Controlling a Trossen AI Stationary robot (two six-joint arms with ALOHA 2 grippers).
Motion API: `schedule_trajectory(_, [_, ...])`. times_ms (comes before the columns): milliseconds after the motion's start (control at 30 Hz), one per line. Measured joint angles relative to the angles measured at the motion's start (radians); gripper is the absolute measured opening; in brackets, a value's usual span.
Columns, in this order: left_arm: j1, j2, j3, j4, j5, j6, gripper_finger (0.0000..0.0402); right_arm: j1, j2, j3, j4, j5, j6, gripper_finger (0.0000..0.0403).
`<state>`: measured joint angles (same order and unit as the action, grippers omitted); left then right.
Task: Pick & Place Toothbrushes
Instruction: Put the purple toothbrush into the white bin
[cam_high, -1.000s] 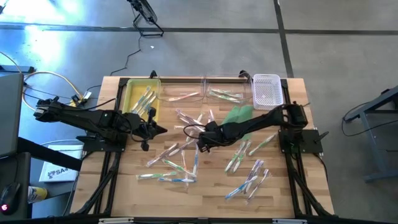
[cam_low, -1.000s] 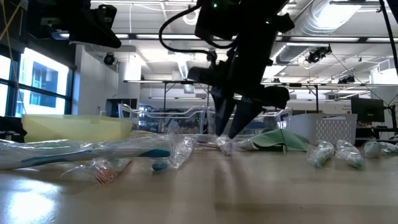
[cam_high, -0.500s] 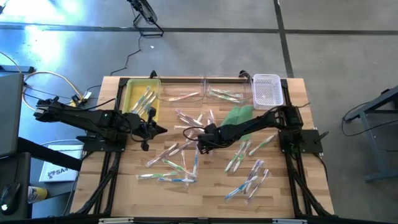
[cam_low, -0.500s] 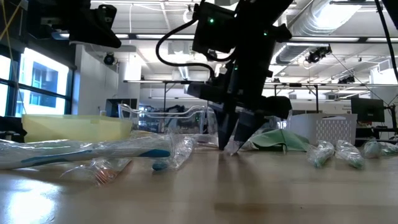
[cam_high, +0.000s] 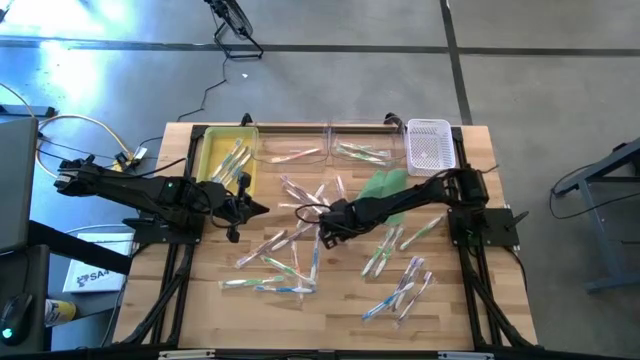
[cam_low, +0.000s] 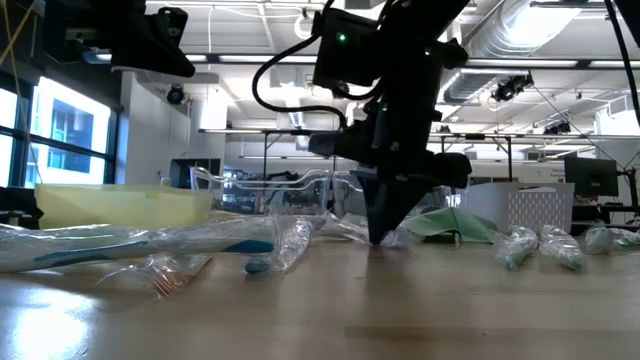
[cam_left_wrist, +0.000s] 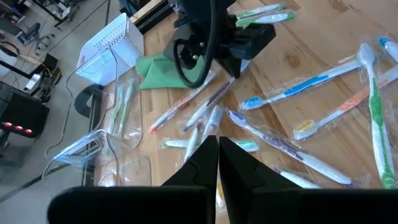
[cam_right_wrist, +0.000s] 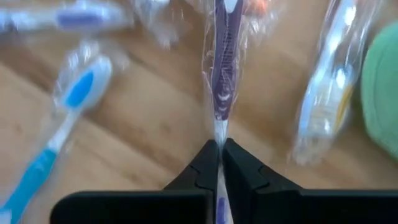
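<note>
Step in hand: pick. Your right gripper (cam_right_wrist: 219, 149), low over mid-tabletop (cam_high: 340, 305), has its jaws clenched on a purple toothbrush (cam_right_wrist: 222, 81). Next, by my judgement: lift clear, carry to a bin. Left gripper (cam_left_wrist: 217, 152): jaws closed, empty, beside the yellow tray (cam_high: 212, 152). Count: roughly two dozen toothbrushes, mostly loose; four bins; one green cloth (cam_high: 384, 187).

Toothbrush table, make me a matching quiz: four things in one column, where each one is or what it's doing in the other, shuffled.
1. right gripper
2. left gripper
3. green cloth
4. white basket

A. far right corner of the table
B. shut on a purple toothbrush at mid-table
C. shut, holding nothing, beside the yellow bin
D. lying flat under the right arm

Pairs: 1-B, 2-C, 3-D, 4-A
</note>
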<state>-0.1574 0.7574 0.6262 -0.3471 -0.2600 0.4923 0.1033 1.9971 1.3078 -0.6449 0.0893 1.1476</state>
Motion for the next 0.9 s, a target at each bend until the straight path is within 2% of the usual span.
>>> schedule_trajectory(100, [0.000,0.000,0.000,0.000,0.000,0.000,0.0010,0.003,-0.032,-0.004,-0.029,-0.007,-0.014,0.0005])
schedule_trajectory(200, [0.000,0.000,0.000,0.000,0.000,0.000,0.0010,0.003,-0.073,-0.002,-0.048,0.032,-0.023,0.0005])
schedule_trajectory(900, [0.000,0.000,0.000,0.000,0.000,0.000,0.0010,0.001,-0.373,0.000,-0.208,0.382,-0.107,0.0003])
